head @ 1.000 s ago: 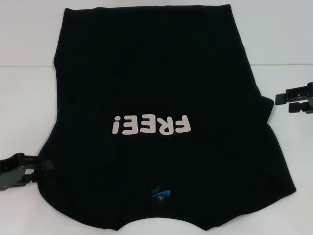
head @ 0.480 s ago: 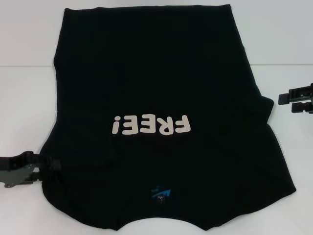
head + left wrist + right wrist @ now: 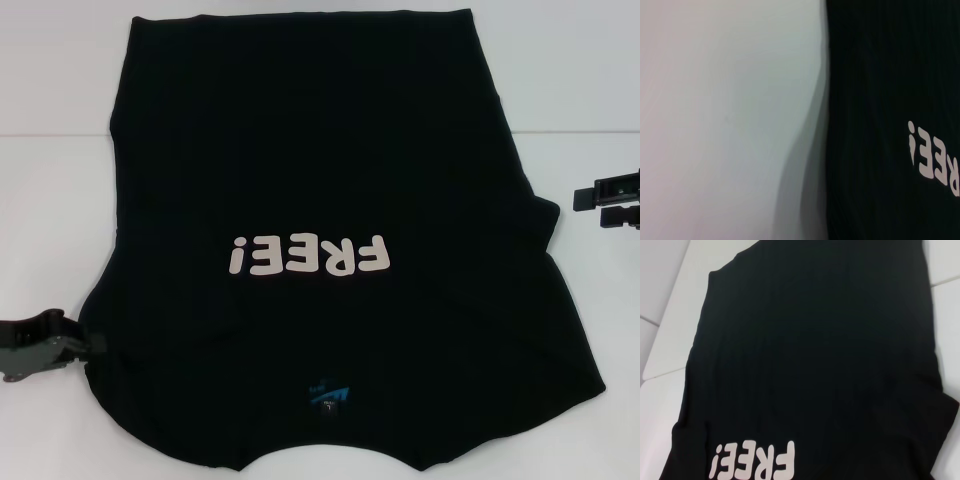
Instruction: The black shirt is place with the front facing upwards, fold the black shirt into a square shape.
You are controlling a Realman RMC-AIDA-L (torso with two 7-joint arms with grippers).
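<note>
white table (image 3: 50, 220): black shirt (image 3: 320, 180) flat; left hand (image 3: 92, 345) touching sleeve edge.

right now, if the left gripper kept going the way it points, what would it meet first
The left gripper points inward at the near left sleeve edge of the large black cotton T-shirt; it would likely meet that fabric first, though its height above the cloth is unclear.

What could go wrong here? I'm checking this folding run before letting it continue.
The left gripper sits right at the black shirt's sleeve edge, so it may pinch only one layer, or miss, and drag the cloth crooked. The right gripper is off the shirt over the white table, so a one-sided pull could skew the shirt and the fold.
</note>
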